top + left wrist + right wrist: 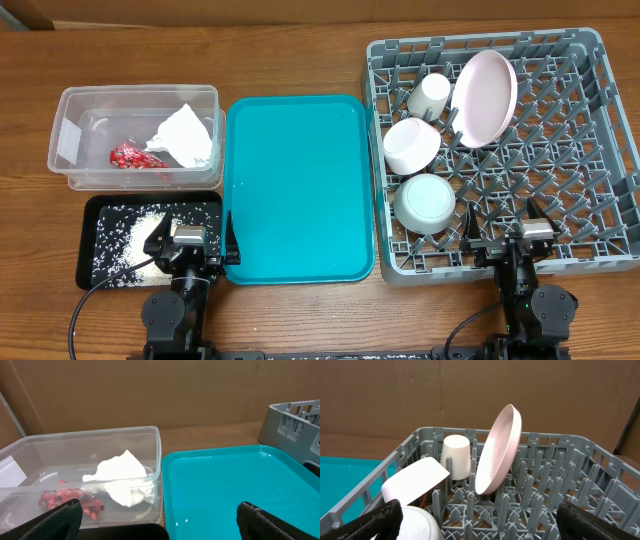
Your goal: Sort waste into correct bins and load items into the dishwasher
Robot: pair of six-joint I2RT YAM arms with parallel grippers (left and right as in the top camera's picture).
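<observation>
Pale pink round plate (486,97), leaning on edge: rigid, slick, likely fragile; take rim at 12 o'clock. Left gripper (159,522), right gripper (480,522) both released.

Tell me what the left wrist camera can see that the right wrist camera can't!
Only the left wrist camera shows the clear tub, with the white napkin and the red wrapper inside it. Only the right wrist camera shows the dishes: the pink plate standing on edge, the cream cup, the pink bowl and a bit of the greenish-white bowl. Both show the teal tray, the grey rack and a brown cardboard wall behind.
</observation>
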